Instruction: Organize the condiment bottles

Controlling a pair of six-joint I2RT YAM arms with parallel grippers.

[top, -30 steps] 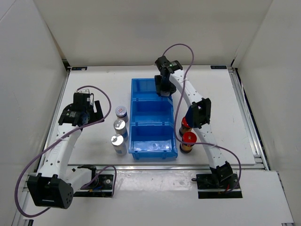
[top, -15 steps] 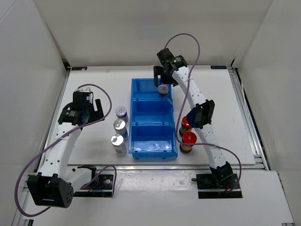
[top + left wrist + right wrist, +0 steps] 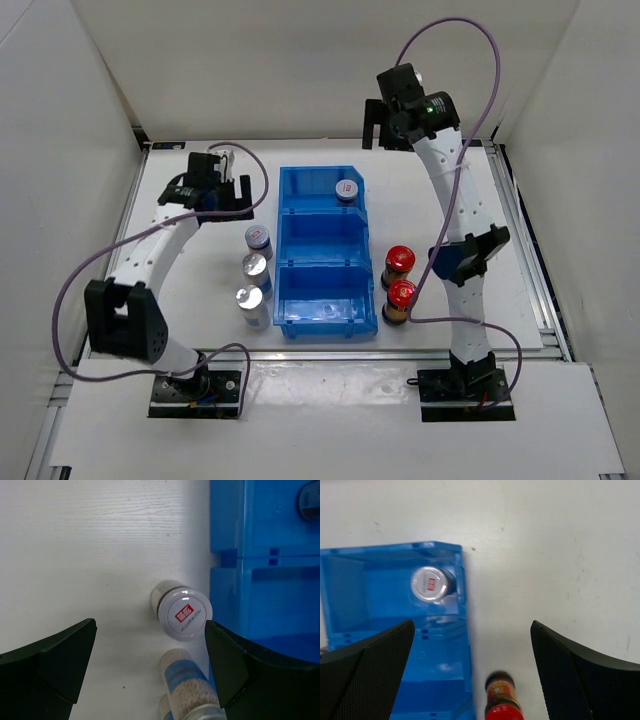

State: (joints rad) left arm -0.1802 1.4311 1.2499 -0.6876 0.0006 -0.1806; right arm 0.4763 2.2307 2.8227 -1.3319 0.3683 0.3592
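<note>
One short grey-lidded bottle stands in the far compartment of the blue bin. Left of the bin, a second grey-lidded bottle and two silver-capped bottles stand in a row. Two red-capped bottles stand right of the bin. My left gripper hovers open just beyond the row, with the grey-lidded bottle ahead near its right finger. My right gripper is open and empty, raised beyond the bin's far right corner.
The bin's middle and near compartments hold nothing. White walls enclose the table on the left, back and right. Both arms' cables loop above the table. The bin wall runs close along the right of the left gripper.
The right gripper let go of the grey-lidded bottle in the far compartment and rose away to the back right. The left arm swung forward and right, towards the row of bottles.
</note>
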